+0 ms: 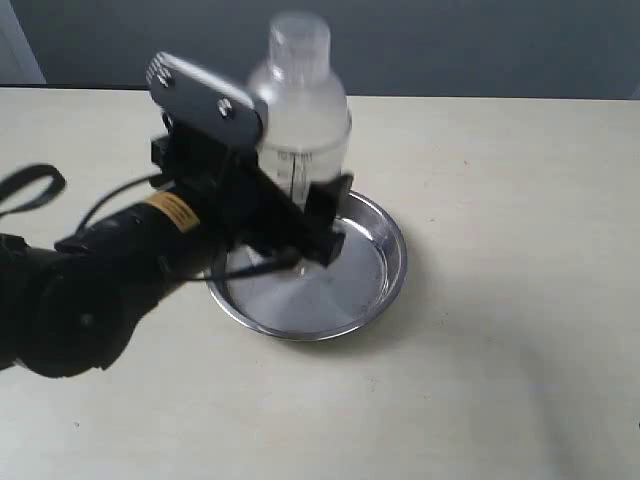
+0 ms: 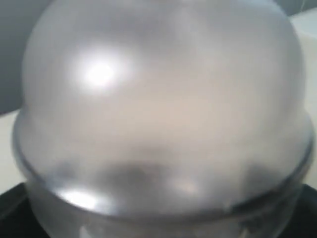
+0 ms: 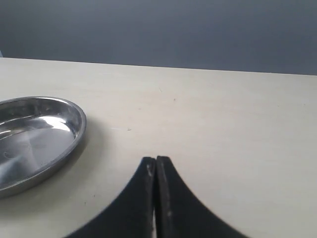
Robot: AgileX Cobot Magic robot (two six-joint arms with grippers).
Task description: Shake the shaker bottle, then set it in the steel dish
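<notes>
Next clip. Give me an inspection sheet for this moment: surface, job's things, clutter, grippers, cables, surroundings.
Surface: pale matte table; no spills seen.
Job's things: shaker bottle upright over the back part of the steel dish. Its base is hidden behind the arm, but it is held clear of the dish.
Clutter: nothing seen.
Grippers: left gripper has its jaws either side of the bottle's lower body and appears to grip it. Right gripper is shut and empty, well above the table.
Cables: black cable arcs off the left arm.
Surroundings: dark grey wall behind the table.
</notes>
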